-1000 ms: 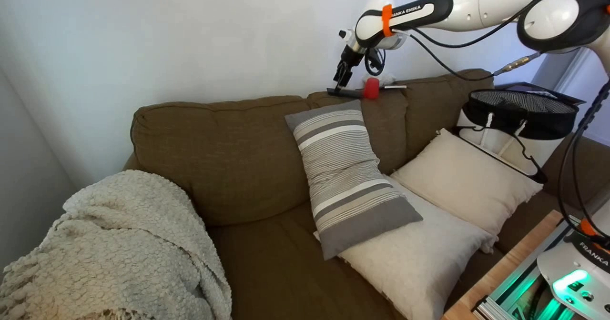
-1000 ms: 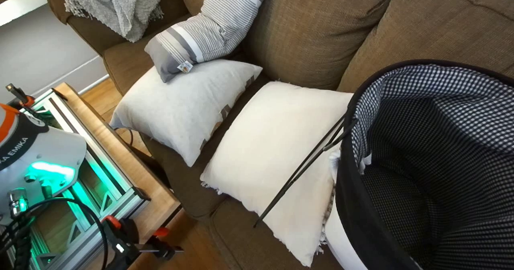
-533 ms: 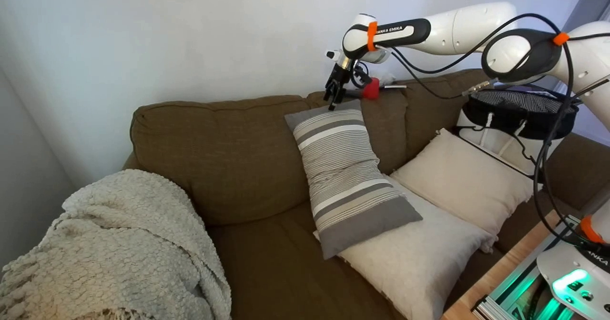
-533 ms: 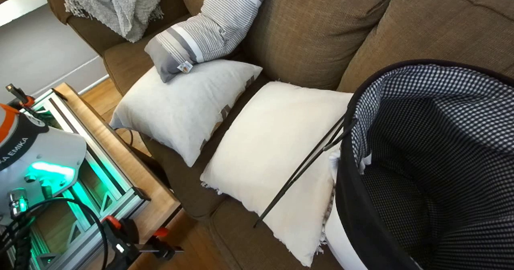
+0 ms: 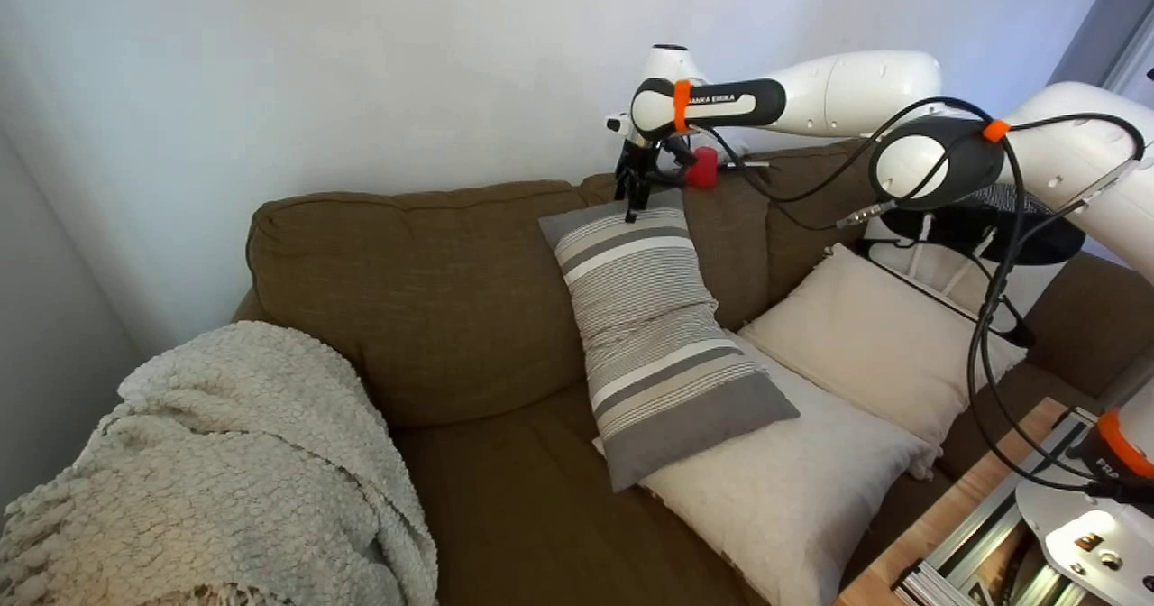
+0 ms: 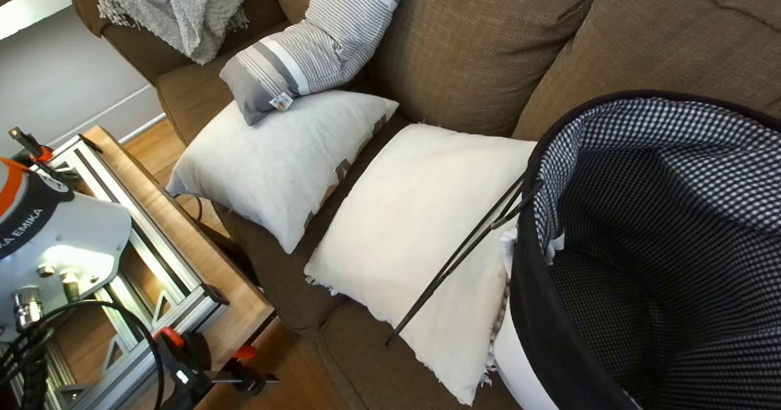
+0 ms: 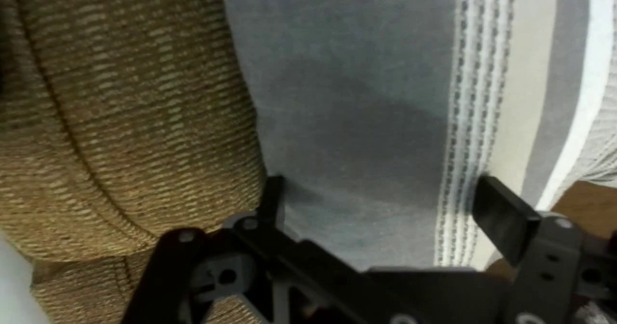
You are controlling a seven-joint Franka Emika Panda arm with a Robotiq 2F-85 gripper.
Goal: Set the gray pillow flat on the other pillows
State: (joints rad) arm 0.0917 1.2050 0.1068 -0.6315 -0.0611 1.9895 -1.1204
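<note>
The gray pillow [image 5: 645, 308] has stripes and gray ends. It is tilted, its upper end against the brown sofa back and its lower end on a cream pillow [image 5: 793, 489]. It also shows in an exterior view [image 6: 335, 50], its top cut off. The second cream pillow [image 5: 874, 344] lies beside the first; both show in an exterior view, near [image 6: 268, 154] and far [image 6: 415, 208]. My gripper [image 5: 627, 207] is open at the pillow's upper end. In the wrist view, the open fingers [image 7: 380, 182] straddle the gray end [image 7: 356, 97], one at its edge, one over the stripes. Contact is unclear.
A knitted blanket [image 5: 252, 462] covers the sofa's end. A red-and-black item [image 5: 702, 169] lies on the sofa back beside my gripper. A checked-lined hamper [image 6: 534, 324] stands by the far cream pillow, with black rods [image 6: 448, 266] across that pillow. My base stands on a wooden-edged table [image 6: 238, 294].
My arm has come down and slightly left, bringing the gripper from above the sofa back to the gray pillow's upper end. The base light went from green to white. The pillows have not moved.
</note>
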